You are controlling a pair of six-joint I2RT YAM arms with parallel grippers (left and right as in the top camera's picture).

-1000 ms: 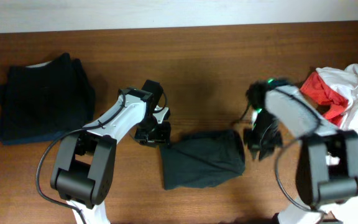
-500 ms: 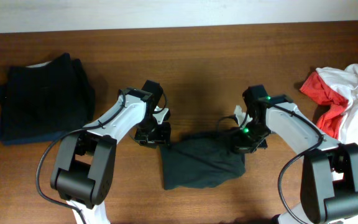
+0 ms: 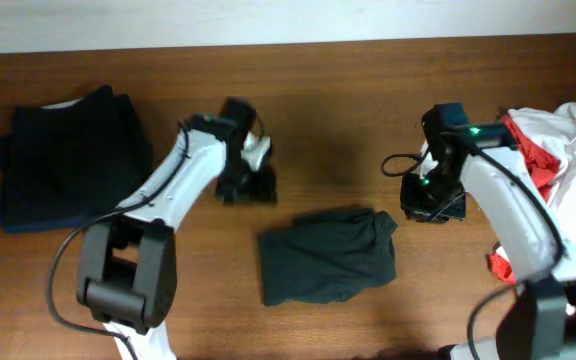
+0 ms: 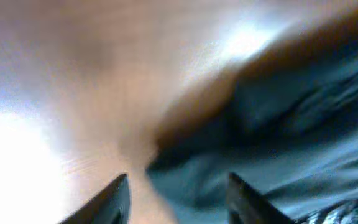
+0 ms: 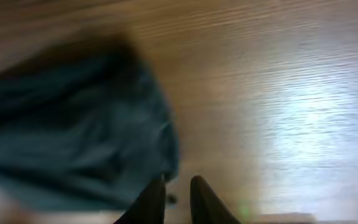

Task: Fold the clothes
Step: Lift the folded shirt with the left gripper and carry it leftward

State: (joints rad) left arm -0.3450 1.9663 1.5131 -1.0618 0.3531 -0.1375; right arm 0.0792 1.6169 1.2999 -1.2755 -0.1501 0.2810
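Note:
A dark green garment [image 3: 328, 255] lies folded in a rough rectangle at the table's middle front. My left gripper [image 3: 245, 187] is just beyond its back left corner, apart from it. In the left wrist view the gripper [image 4: 179, 186] is open and empty, with the blurred garment [image 4: 278, 124] ahead. My right gripper [image 3: 433, 200] is to the right of the garment's back right corner. In the right wrist view its fingers [image 5: 178, 186] are nearly together with nothing between them, and the garment [image 5: 73, 143] lies to the left.
A stack of folded dark clothes [image 3: 68, 155] sits at the far left. A loose pile of white and red clothes [image 3: 558, 140] lies at the right edge, with a red piece [image 3: 500, 264] near the right arm.
Both grippers have pulled away from the dark green garment. The left moved toward the back; the right moved off the garment's right edge toward the back. The garment stays folded on the table.

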